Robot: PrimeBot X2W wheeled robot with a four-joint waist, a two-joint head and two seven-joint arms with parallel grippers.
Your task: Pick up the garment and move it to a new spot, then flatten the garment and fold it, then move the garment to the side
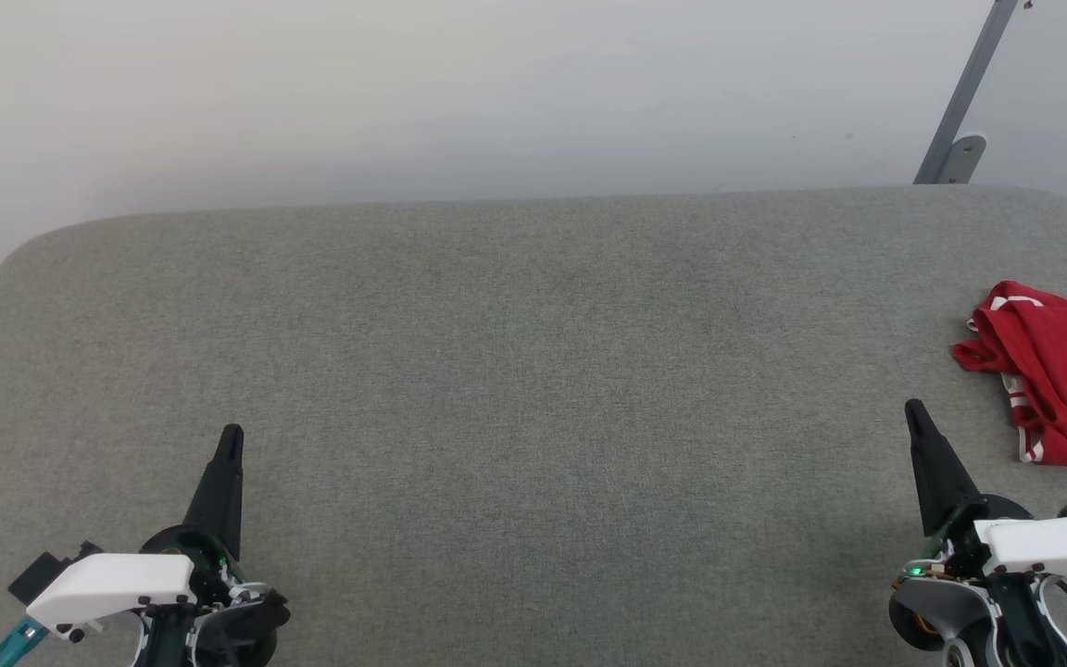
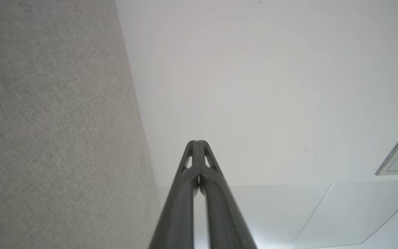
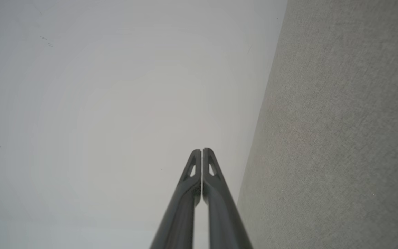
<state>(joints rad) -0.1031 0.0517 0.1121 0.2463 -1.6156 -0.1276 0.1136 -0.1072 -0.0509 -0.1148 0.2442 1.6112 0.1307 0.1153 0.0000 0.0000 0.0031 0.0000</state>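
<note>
While the left gripper (image 1: 231,434) sits at the lower left of the head view and the right gripper (image 1: 913,408) at the lower right, both point up the frame with jaws pressed together and nothing between them. Each wrist view confirms this: the left fingers (image 2: 181,200) meet at their tips at bottom centre, and the right fingers (image 3: 219,207) do likewise (only a hairline seam separates each pair). The garment (image 1: 1066,371) lies untidily folded at the right edge of the head view, about mid-height, partly cut off by the frame. It is red, with white-and-red striped trim visible along its upper left and lower left edges. It rests on the table (image 1: 533,371), a grey fabric-covered surface with rounded far corners. The right gripper's tip is near the garment's lower left edge but not touching it. The left gripper is well apart from the garment, across the frame. Behind the table a pale wall (image 1: 404,93) takes the upper band of the head view, and a grey strut (image 1: 969,93) runs diagonally at the upper right. The table covering occupies the left side of the left wrist view and the right side of the right wrist view.
</note>
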